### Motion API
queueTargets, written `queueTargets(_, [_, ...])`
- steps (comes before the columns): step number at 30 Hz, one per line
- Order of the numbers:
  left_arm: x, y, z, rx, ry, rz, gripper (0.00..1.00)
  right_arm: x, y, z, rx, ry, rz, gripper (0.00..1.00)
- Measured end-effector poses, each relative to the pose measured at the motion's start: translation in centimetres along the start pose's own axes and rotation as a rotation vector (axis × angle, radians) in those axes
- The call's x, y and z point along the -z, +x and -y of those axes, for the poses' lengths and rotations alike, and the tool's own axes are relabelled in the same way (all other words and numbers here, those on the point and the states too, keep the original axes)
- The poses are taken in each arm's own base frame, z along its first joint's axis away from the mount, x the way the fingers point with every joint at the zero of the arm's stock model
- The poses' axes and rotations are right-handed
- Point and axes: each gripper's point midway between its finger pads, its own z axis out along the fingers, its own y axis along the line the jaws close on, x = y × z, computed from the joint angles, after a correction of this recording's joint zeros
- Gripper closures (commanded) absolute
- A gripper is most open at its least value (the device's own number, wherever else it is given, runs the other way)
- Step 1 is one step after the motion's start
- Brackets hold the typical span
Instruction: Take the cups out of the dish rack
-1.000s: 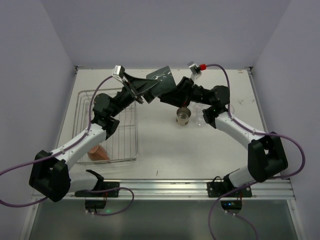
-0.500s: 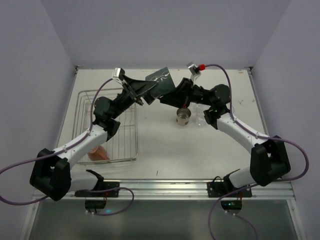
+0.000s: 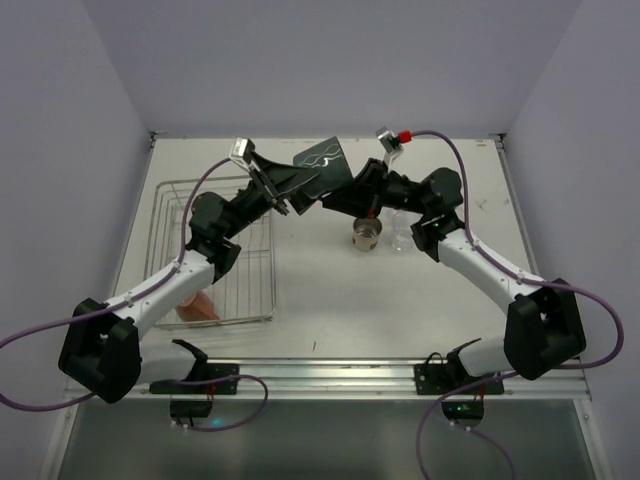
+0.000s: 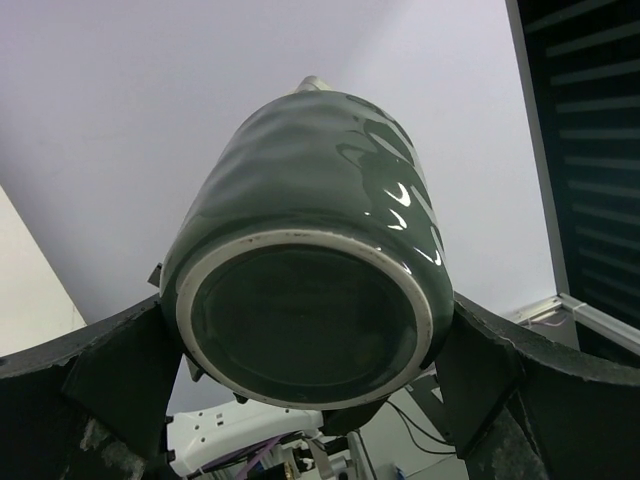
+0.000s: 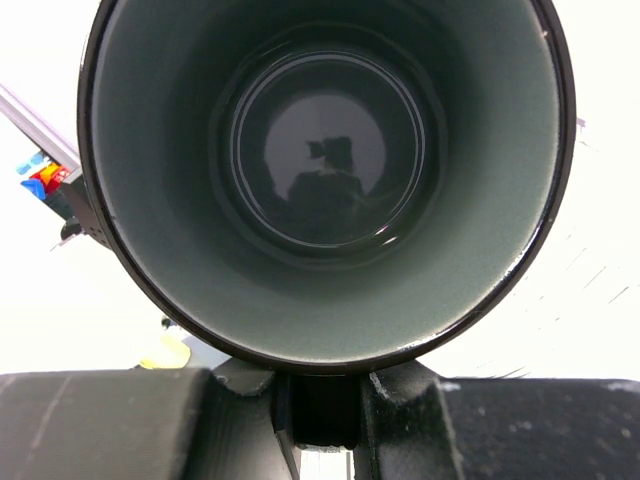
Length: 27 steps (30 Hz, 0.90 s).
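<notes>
The dark handled mug [image 3: 320, 165] hangs in the air above the back middle of the table, held by my right gripper. My left gripper [image 3: 298, 183] is open around its body near the base; the left wrist view shows the mug's underside [image 4: 310, 260] between the fingers [image 4: 120, 385]. My right gripper [image 3: 345, 192] is shut on the handle; the right wrist view looks into the mug's mouth [image 5: 325, 170], with the handle pinched between the pads [image 5: 400, 420]. The dish rack [image 3: 165, 215] stands at the left, with the orange-red cup [image 3: 197, 305] in its near corner.
A beige-brown cup [image 3: 367, 234] and a clear glass [image 3: 400, 232] stand on the table under my right arm. A metal rail [image 3: 380, 372] runs along the near edge. Walls close in the back and both sides.
The mug and both grippers have shifted only slightly, the left wrist a little to the right. The left gripper has opened fully; the right still holds.
</notes>
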Motion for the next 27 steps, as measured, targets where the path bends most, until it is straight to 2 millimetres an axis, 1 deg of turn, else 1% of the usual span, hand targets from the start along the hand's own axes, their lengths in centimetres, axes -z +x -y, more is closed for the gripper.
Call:
queueTargets(7, [0.2,0.5,0.0,-0.039,-0.003,-0.024,0.0,0.2,-0.1,-0.2,0.0,0.011,0.013,1.0])
queueTargets(11, [0.3,0.9,0.5,-0.058,0.014,-0.045,0.0,0.4,-0.4,-0.6,0.006,0.014,0.025,1.0])
queueTargets(17, [1.0,1.8,0.8,-0.086,0.032,-0.083,0.0,1.1,-1.0,0.0,0.003,0.037,0.044,1.0])
queueTargets(21, [2.5,3.0,0.1,-0.093,0.014,-0.107,0.0,1.6,-1.4,0.4,-0.003,0.055,0.056,1.0])
queueTargets(24, [4.7,4.3,-1.0,-0.111,-0.031,-0.123,0.0,2.2,-1.9,1.1,-0.012,0.096,0.073,1.0])
queueTargets(27, [6.8,5.3,-2.2,-0.151,-0.1,-0.123,0.0,2.8,-2.1,1.5,-0.021,0.159,0.081,1.0])
